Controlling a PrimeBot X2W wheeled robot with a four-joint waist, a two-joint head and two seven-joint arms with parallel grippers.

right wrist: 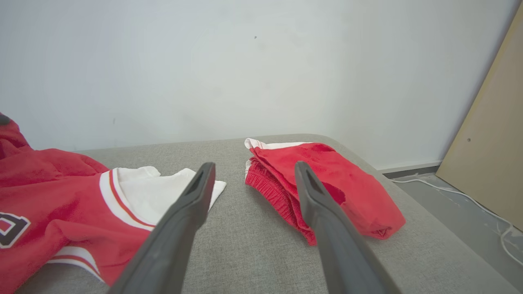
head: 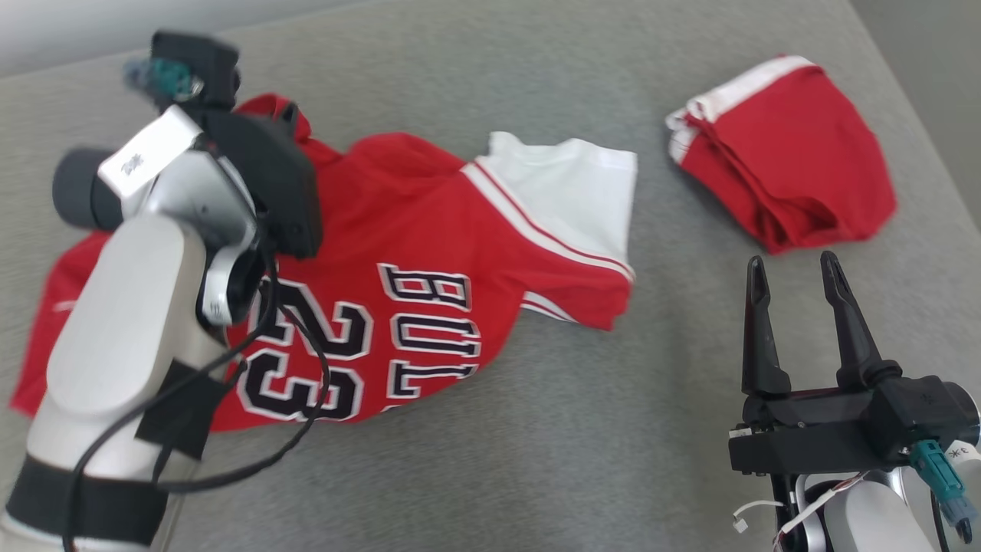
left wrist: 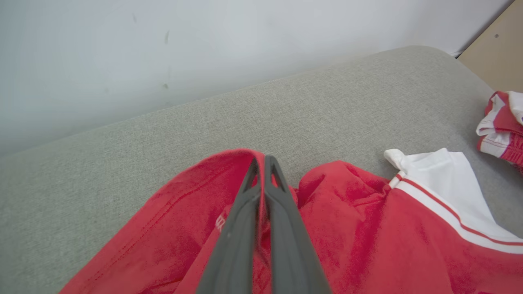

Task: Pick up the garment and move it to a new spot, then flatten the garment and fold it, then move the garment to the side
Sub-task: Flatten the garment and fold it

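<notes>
The garment [head: 429, 222] is a red jersey with white sleeves and black "BULLS 23" lettering, lying spread and rumpled on the grey cushion [head: 582, 429]. My left gripper [left wrist: 263, 163] is shut on a raised fold of the garment's [left wrist: 367, 228] far red edge, with cloth pinched between the fingers. In the head view my left arm [head: 146, 322] covers the garment's left part. My right gripper [head: 793, 268] stands open above the bare cushion at the lower right, off the garment's [right wrist: 61, 192] white sleeve. Nothing lies between the right gripper's [right wrist: 253, 169] fingers.
A folded pair of red shorts [head: 789, 153] with white trim lies at the far right of the cushion, beyond my right gripper; the shorts [right wrist: 335, 179] sit close to the cushion's right edge. A pale wall [left wrist: 204, 61] rises behind. A wooden board [right wrist: 490, 155] leans at the right.
</notes>
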